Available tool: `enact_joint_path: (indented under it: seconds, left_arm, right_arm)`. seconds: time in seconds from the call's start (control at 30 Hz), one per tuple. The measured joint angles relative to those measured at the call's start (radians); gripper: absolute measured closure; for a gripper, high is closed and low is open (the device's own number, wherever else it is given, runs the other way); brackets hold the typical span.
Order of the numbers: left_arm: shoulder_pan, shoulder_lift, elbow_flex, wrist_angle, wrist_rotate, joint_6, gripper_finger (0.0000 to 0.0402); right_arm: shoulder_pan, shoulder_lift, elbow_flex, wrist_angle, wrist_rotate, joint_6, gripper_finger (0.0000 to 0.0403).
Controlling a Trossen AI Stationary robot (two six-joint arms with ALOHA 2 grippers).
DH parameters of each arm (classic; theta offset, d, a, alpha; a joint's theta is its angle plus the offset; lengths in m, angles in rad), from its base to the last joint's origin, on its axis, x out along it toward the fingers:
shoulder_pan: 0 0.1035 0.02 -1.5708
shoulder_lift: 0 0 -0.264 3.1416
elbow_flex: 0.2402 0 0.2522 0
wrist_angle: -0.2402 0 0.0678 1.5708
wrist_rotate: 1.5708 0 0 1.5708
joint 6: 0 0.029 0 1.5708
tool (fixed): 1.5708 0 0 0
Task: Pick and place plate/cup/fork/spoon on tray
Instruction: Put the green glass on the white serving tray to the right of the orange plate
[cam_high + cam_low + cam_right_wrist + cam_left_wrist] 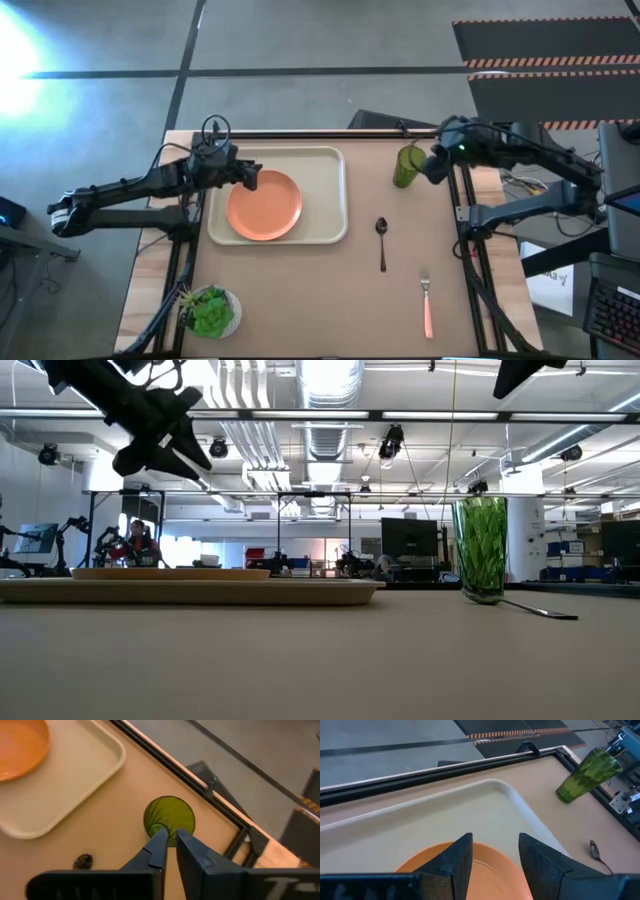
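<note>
right gripper (169,840), fingers nearly closed, hovers above the cup (169,818); light, slick, likely best gripped mid-wall.

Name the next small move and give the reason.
Probably open the right pincer wider and lower it over the cup's rim: its fingers stand almost together above the cup, which stands off the tray. The plate is already on it.

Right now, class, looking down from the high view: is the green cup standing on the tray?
No: the cup stands on the bare table to the right of the tray, which holds only the orange plate.
</note>
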Motion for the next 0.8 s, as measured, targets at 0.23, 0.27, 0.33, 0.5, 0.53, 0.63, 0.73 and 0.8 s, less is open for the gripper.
enact_joint_path:
  seconds: [0.23,0.27,0.33,0.5,0.53,0.63,0.73,0.8]
  left_arm:
    - [0.000,-0.012,0.010,0.004,0.022,0.008,0.0260]
    - [0.000,-0.017,0.010,0.005,0.022,0.008,0.0260]
    - [0.000,-0.028,0.010,0.002,0.022,0.008,0.0260]
    - [0.000,-0.053,0.008,-0.001,0.028,0.028,0.0260]
    - [0.000,-0.057,0.008,-0.001,0.034,0.028,0.0260]
    - [0.000,-0.073,0.008,-0.001,0.048,0.029,0.0260]
    - [0.000,-0.088,0.008,-0.002,0.063,0.027,0.0260]
    - [0.000,-0.097,0.008,-0.001,0.077,0.027,0.0260]
  right_arm:
    - [-0.122,0.078,0.034,-0.002,-0.044,-0.070,0.0286]
    - [-0.145,0.087,0.034,0.001,-0.071,-0.087,0.0276]
    - [-0.193,0.107,0.034,0.010,-0.131,-0.118,0.0261]
    - [-0.329,0.157,0.033,0.039,-0.246,-0.198,0.0246]
    - [-0.362,0.168,0.033,0.043,-0.272,-0.212,0.0247]
    - [-0.452,0.203,0.033,0.056,-0.353,-0.260,0.0251]
    - [-0.526,0.243,0.033,0.058,-0.408,-0.302,0.0254]
    - [-0.561,0.272,0.033,0.058,-0.428,-0.333,0.0254]
